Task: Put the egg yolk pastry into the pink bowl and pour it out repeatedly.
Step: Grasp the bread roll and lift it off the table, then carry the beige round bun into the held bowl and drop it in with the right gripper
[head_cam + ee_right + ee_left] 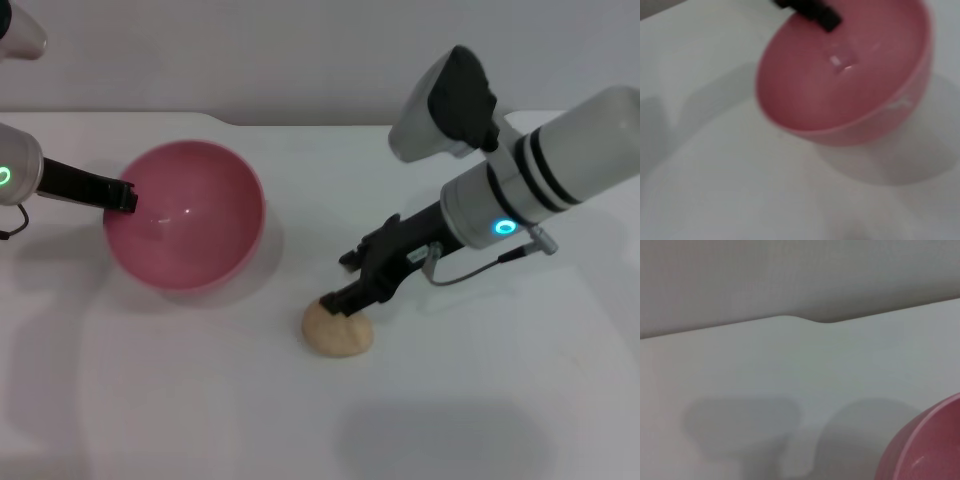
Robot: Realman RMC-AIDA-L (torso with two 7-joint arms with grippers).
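Observation:
The pink bowl (pixel 190 215) stands on the white table at the left, tilted a little toward the right. It also shows in the left wrist view (pixel 932 447) and the right wrist view (pixel 850 80). My left gripper (pixel 123 195) is shut on the bowl's left rim, with one black finger (pixel 815 13) inside the rim. The egg yolk pastry (pixel 340 330) lies on the table to the right of the bowl, outside it. My right gripper (pixel 337 282) is open just above the pastry's far side, and its lower fingertip is still above the pastry's top.
The white table (pixel 480 400) runs to a back edge with a small notch (pixel 810 320) against a grey wall. My right arm's thick white forearm (pixel 560 160) hangs over the table's right half.

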